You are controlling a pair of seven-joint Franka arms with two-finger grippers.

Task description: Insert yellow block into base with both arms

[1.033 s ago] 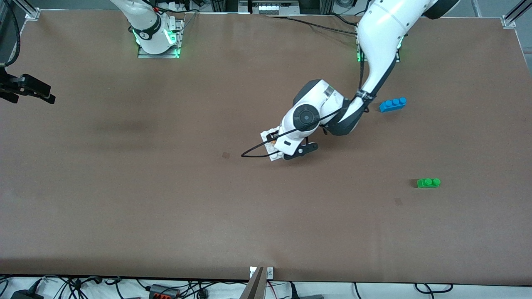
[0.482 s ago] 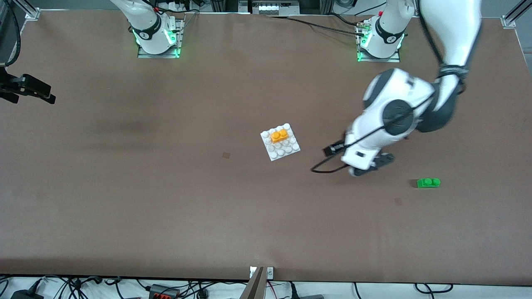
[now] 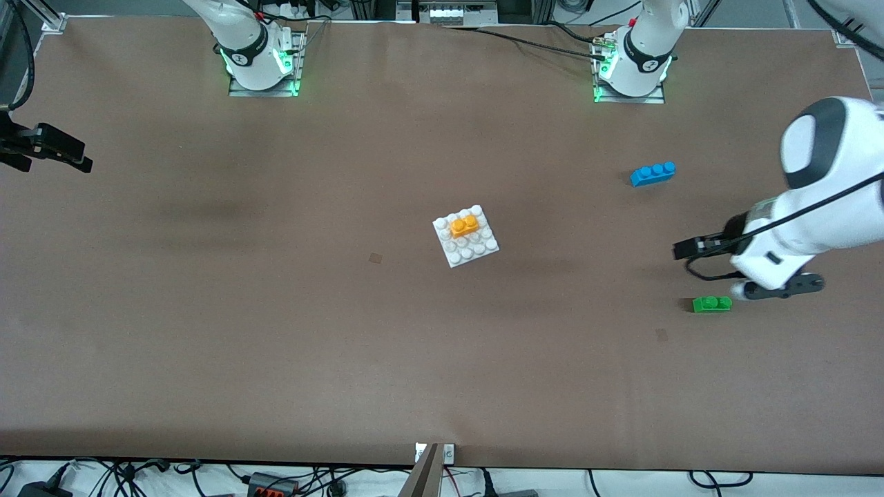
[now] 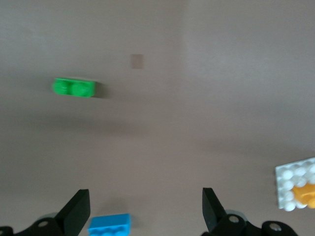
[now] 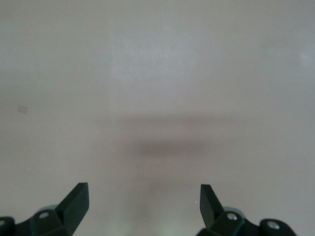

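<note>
The yellow block (image 3: 465,225) sits pressed onto the base (image 3: 476,254), on the studs one row in from the base's edge farthest from the front camera. The base lies flat near the middle of the bench (image 3: 276,345), tilted a little from the bench's edges. In the left wrist view, the same block (image 4: 305,192) shows orange on the white base (image 4: 285,184).

The left gripper (image 3: 777,286) hangs over the bench at the left arm's end, just beside the green brick (image 3: 711,304), with its jaws spread wide and holding nothing. A blue brick (image 3: 652,173) lies farther from the front camera than the green one.

The right gripper (image 5: 142,199) waits over bare bench at the right arm's end, jaws apart and empty.
</note>
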